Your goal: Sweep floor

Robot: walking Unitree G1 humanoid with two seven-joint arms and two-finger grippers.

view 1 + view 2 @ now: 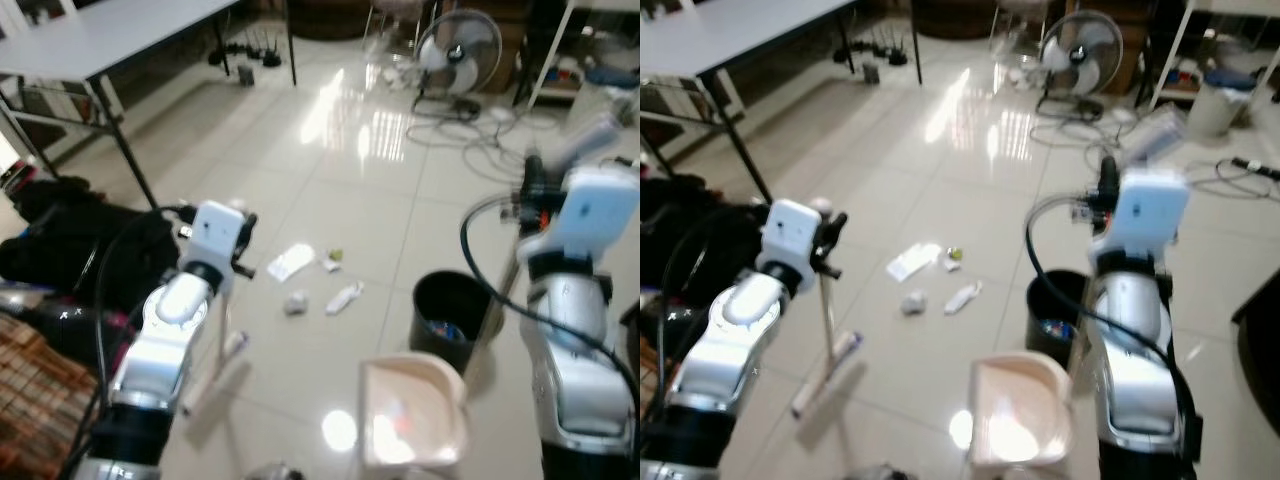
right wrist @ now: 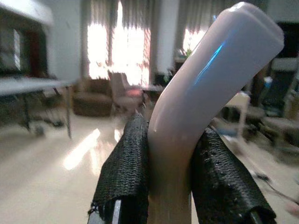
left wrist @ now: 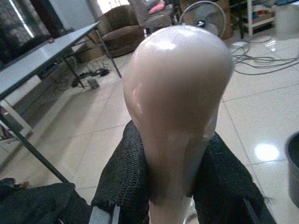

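My left gripper (image 1: 825, 246) is shut on the thin handle of a pale broom (image 1: 827, 372). The broom head rests on the tiles at my left. In the left wrist view the black fingers (image 3: 125, 173) clamp the rounded handle top (image 3: 180, 84). My right gripper (image 1: 530, 188) is shut on the curved handle (image 2: 205, 88) of a pink dustpan (image 1: 412, 410), which sits on the floor between my arms. Several bits of white litter (image 1: 291, 262) and a small green scrap (image 1: 335, 256) lie on the tiles ahead of the broom.
A black bin (image 1: 450, 318) stands just behind the dustpan, by my right arm. A dark bag (image 1: 70, 240) lies at the left below a grey table (image 1: 110, 35). A floor fan (image 1: 458, 50) and loose cables (image 1: 470, 130) are at the back right.
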